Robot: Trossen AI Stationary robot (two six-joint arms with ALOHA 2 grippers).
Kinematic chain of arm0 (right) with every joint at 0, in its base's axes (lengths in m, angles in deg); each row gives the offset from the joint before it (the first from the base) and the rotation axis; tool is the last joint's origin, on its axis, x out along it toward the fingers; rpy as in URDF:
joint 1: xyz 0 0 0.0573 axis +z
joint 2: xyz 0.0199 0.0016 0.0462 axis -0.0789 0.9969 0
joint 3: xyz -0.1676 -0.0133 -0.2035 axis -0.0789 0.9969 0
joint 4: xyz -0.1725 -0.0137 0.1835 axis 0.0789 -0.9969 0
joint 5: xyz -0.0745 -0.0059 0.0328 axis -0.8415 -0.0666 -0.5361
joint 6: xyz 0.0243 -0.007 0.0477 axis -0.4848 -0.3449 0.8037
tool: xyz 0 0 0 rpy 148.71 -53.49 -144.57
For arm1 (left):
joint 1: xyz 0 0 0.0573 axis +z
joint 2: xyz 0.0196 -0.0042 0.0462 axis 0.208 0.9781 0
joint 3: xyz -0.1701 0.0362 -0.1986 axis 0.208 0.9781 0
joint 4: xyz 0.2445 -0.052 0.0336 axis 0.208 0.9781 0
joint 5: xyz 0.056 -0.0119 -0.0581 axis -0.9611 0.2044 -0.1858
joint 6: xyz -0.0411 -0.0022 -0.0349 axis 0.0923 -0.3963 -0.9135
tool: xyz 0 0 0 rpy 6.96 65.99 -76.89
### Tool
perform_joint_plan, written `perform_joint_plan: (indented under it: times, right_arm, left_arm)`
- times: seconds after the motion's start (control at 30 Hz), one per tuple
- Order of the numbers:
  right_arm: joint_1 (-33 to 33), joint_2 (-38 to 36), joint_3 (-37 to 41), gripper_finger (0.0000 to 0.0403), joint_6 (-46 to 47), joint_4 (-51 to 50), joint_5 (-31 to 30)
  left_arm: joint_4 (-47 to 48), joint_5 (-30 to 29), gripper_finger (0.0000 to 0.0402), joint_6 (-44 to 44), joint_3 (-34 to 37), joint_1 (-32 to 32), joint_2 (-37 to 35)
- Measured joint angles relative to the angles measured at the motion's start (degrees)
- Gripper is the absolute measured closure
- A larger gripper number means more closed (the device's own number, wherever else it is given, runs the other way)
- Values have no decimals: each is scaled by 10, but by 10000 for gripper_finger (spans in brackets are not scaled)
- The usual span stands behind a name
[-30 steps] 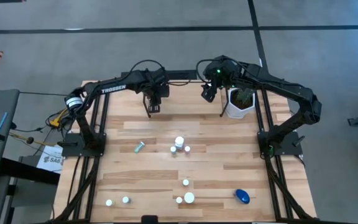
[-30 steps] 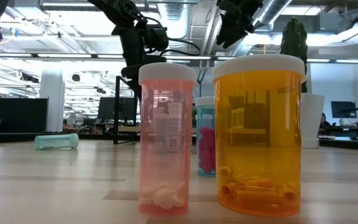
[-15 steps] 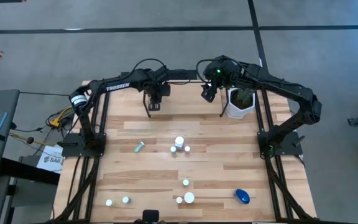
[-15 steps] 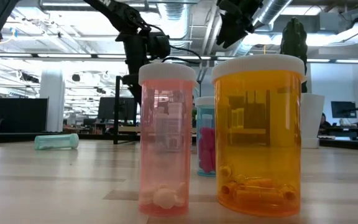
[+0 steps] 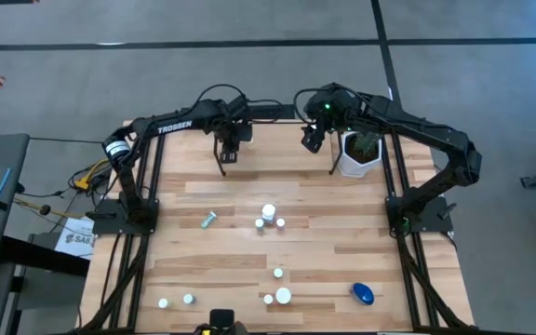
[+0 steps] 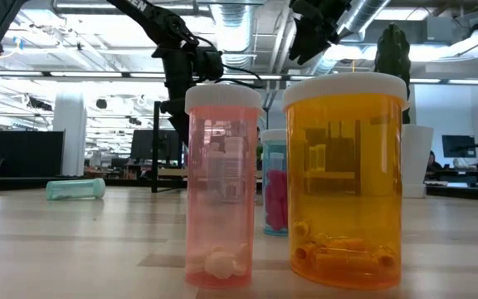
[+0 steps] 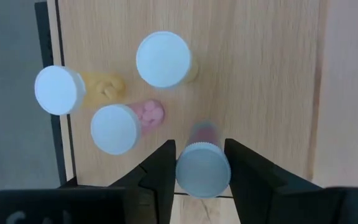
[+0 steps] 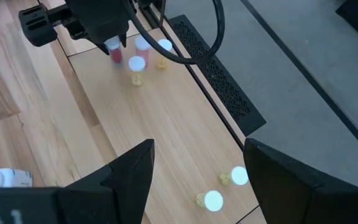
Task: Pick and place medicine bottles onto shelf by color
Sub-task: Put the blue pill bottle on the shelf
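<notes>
The pink-pill bottle point(image 7: 202, 169) sat pinched between the left tool's point(image 7: 197, 163) two dark fingers, white cap up, hanging right over the shelf's point(image 7: 260, 74) wood board. Three more capped bottles already stood on that board just beside it: two yellowish ones point(image 7: 163, 60) and another pink one point(image 7: 118, 128). My worry was the spacing. That pink neighbour looked close, so I'd guess a sloppy drop could nudge it over, or the fingers could clip it when they spread. The right tool point(image 8: 191, 167) hung by the potted plant point(image 5: 359, 152), jaws wide, holding nothing. Two more yellowish bottles stood at the board's other end; the rest were well away down the desk point(image 5: 175, 270), including a teal one point(image 5: 208, 220) lying flat and a blue one point(image 5: 363, 294).
</notes>
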Motion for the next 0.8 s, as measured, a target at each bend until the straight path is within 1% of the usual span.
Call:
perform_joint_plan:
  times: [0.8]
  right_arm:
    - [0, 0, 0, 133, 0, 0, 0]
  left_arm:
    - [3, -5, 290, 2, 0, 0, 0]
